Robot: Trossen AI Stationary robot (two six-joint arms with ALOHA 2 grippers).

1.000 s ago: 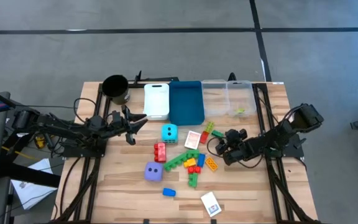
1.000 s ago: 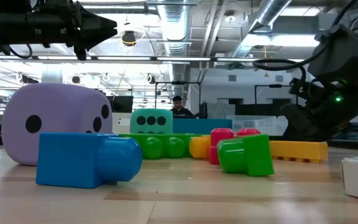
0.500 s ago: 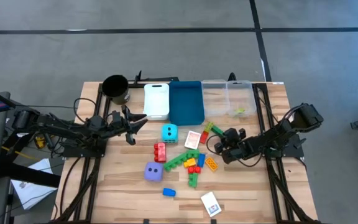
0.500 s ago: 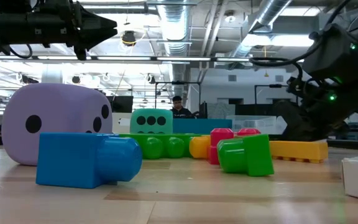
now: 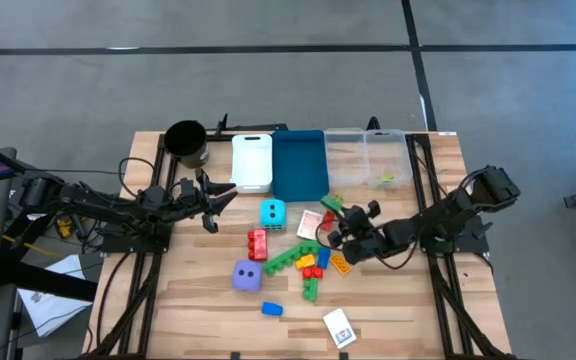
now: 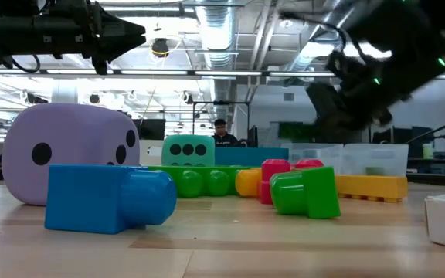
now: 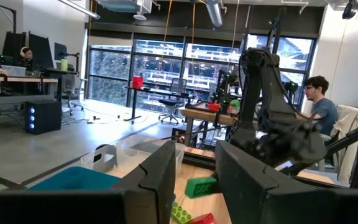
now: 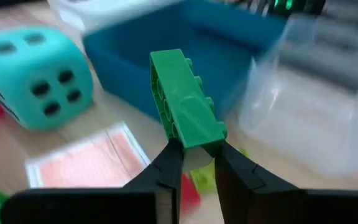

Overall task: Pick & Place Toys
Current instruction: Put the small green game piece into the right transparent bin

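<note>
My right gripper (image 5: 339, 224) is shut on a green brick (image 8: 182, 99) and hovers over the right side of the toy pile. The brick also shows in the high view (image 5: 330, 203). Below it lie a pink card (image 8: 86, 162), the cyan die (image 5: 272, 212), a red brick (image 5: 258, 243), and green, yellow and orange bricks (image 5: 306, 262). The purple die (image 5: 247, 276), a blue brick (image 5: 271, 309) and a white card (image 5: 339, 328) lie nearer the front edge. My left gripper (image 5: 221, 207) is open and empty, raised left of the cyan die. My right gripper pinches the green brick's near end (image 8: 194, 142) between its two fingers, one on each long side. The brick runs on from the fingers, studs to one side. It is lifted clear of the table, over the pink card.
At the far edge stand a black cup (image 5: 186, 142), a white bin (image 5: 252, 162), a blue bin (image 5: 300, 164) and a clear bin (image 5: 368, 155). Dark arm frames run down both table sides. A person sits in the room beyond the table.
My right gripper has gone up and toward the table's left edge, over the toy pile. The green brick has gone with it and is now clear of the table.
</note>
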